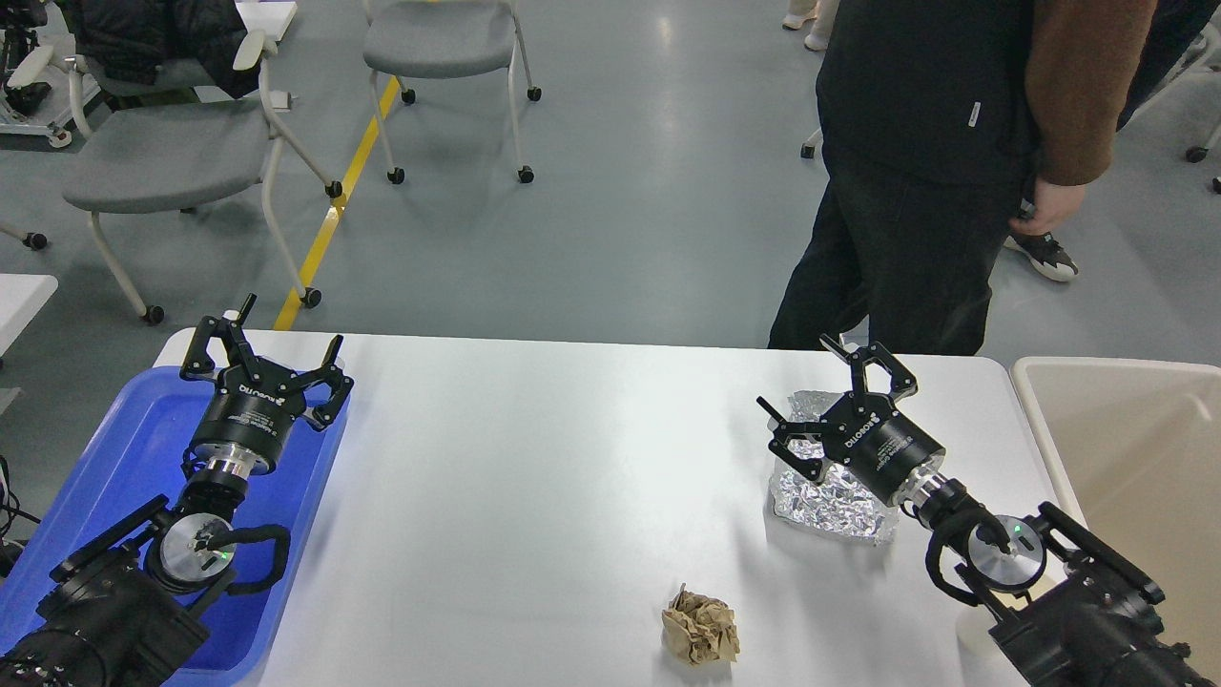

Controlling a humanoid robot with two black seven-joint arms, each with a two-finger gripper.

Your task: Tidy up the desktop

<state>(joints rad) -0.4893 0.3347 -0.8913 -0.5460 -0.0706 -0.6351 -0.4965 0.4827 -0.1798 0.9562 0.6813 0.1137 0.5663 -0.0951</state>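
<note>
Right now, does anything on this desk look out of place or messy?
Yes. A crumpled brown paper ball lies near the front edge of the desktop, and a wrinkled sheet of foil sits under the open right gripper. Both look like litter.

White lettering stands on the left tool [270,355] and the right tool [830,382]; smaller print is unreadable.

A grey glossy floor [620,191] fills the upper frame, crossed by a yellow line [336,205]; two grey wheeled chairs [167,153] stand upper left.
</note>
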